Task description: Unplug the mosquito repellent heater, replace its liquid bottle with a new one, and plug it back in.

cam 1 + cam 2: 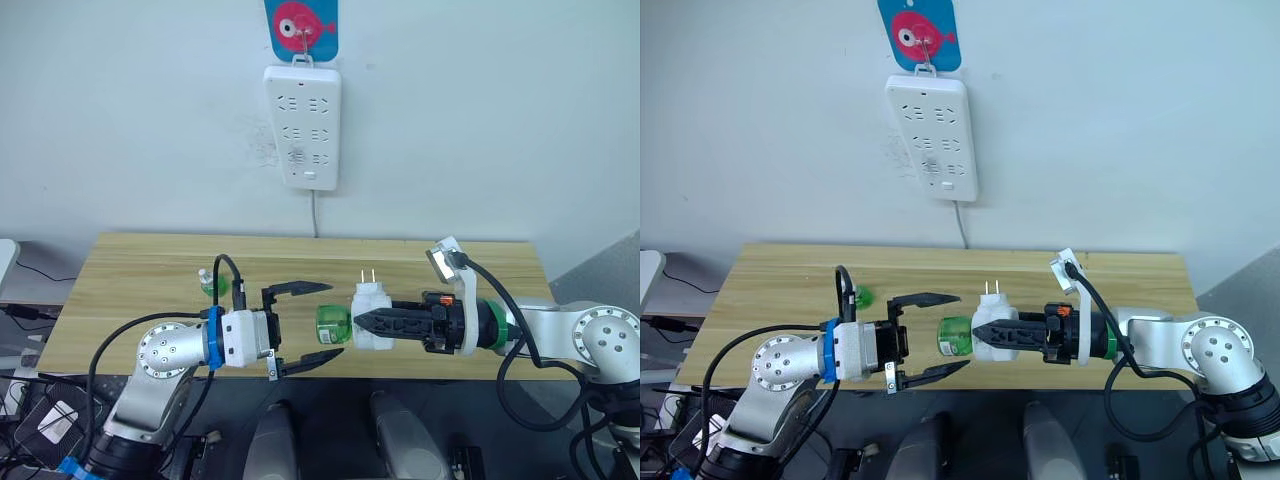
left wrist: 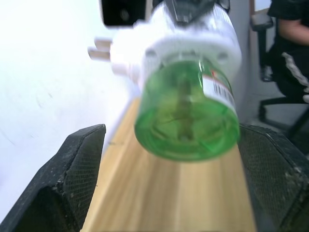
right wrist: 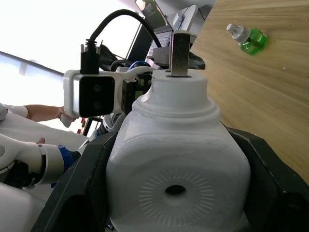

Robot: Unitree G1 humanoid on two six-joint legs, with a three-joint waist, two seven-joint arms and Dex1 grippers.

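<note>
Now, starting big: the wooden desk (image 1: 130, 290) runs along a white wall, and the long white power strip (image 1: 302, 126) hangs there from a hook, every socket bare, so the mosquito repellent heater (image 1: 372, 318) is already unplugged. It is up in the air above the desk's front edge, clamped in the right tool (image 1: 362, 321), whose black fingers grip the white body on both sides; the right wrist view shows the vent hole facing that camera and the prongs pointing upward. Over on the other side, the left tool (image 1: 308, 326) hangs spread wide, holding nothing, one finger above and one below, aimed straight at the heater. Between the two sits the small piece that matters: the green liquid bottle (image 1: 331, 324), still seated in the heater and sticking out sideways toward the robot's left. Its long axis lies roughly level, running along the line from one tool to the other, and its round base looks right down the left wrist view between the spread fingers (image 2: 72, 174). So the left arm is the nearer one for the bottle, likely closing on it and twisting it free. Smallest of all, a spare green bottle (image 1: 211, 284) stands on the desk behind the left arm.
</note>
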